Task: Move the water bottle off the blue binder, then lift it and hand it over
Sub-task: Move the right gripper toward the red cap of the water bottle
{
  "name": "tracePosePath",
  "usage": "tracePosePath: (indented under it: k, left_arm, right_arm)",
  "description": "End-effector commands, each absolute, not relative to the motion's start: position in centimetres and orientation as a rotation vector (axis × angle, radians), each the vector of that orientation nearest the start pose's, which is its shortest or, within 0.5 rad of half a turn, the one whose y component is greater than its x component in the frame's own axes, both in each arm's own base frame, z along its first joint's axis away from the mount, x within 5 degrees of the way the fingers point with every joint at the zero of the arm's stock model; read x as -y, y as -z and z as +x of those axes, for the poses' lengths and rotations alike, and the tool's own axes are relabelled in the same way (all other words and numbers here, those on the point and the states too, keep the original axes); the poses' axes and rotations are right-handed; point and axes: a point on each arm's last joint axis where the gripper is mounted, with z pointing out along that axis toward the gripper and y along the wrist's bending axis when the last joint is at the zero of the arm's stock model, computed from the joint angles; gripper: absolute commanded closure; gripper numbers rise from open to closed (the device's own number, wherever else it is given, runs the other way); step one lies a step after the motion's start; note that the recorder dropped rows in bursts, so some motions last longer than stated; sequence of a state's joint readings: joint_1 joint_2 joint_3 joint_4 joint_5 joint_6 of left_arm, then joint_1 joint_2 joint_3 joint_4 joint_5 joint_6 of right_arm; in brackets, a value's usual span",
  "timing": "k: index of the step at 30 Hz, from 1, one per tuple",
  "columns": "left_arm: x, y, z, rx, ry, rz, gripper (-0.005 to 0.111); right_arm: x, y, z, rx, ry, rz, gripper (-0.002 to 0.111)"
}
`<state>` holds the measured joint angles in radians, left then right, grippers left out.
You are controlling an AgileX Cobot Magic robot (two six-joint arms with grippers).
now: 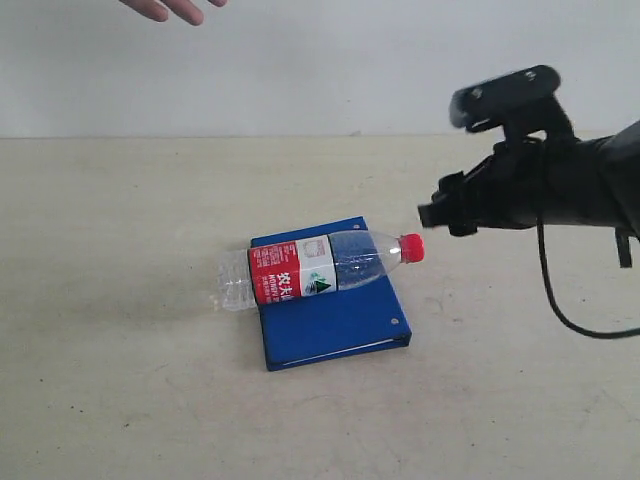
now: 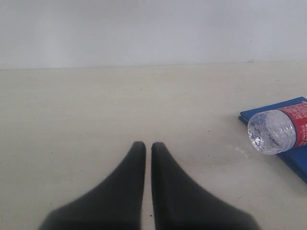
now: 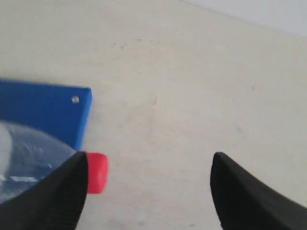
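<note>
The water bottle (image 1: pixel 310 268) lies on its side across the blue binder (image 1: pixel 340 322), red cap (image 1: pixel 411 247) pointing right and clear base overhanging the binder's left edge. My right gripper (image 1: pixel 432 212) hovers just above and right of the cap. In the right wrist view it (image 3: pixel 149 163) is open and empty, with the cap (image 3: pixel 97 172) beside one finger (image 3: pixel 67 191) and the binder's corner (image 3: pixel 43 110) behind it. My left gripper (image 2: pixel 148 146) is shut over bare table, well away from the bottle's base (image 2: pixel 271 132) and the binder (image 2: pixel 298 162). It does not show in the exterior view.
A person's hand (image 1: pixel 170 8) reaches in at the top left edge of the exterior view. The beige table (image 1: pixel 120 380) runs back to a pale wall. A black cable (image 1: pixel 560 300) hangs from the right arm.
</note>
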<state>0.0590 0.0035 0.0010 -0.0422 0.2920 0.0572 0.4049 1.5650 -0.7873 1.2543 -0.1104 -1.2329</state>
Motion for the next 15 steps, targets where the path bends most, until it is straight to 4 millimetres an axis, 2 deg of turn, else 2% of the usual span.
tracePosePath:
  k: [1,3,7,11,15]
  left_arm:
    - [-0.2,-18.7,5.4,-1.778,-0.049,-0.025,0.102]
    - [-0.2,-18.7,5.4,-1.778,-0.049,-0.025,0.102]
    - [-0.2,-18.7,5.4,-1.778,-0.049,-0.025,0.102]
    - [-0.2,-18.7,5.4,-1.778,-0.049,-0.025,0.102]
    - [-0.2,-18.7,5.4,-1.778,-0.049,-0.025,0.102]
  right_arm:
    - [-11.7,-20.7,29.7,-2.343,-0.65,0.143,0.045]
    - [-11.1,-20.1,30.3,-2.389,-0.8,0.276,0.045]
    - [-9.0,-18.1,31.9,-2.448,-1.07,0.73,0.045]
    - [-8.3,-16.9,31.9,-2.51,-1.282,0.752,0.045]
    - [-8.5,-15.2,32.3,-2.519,-1.331,0.825,0.045]
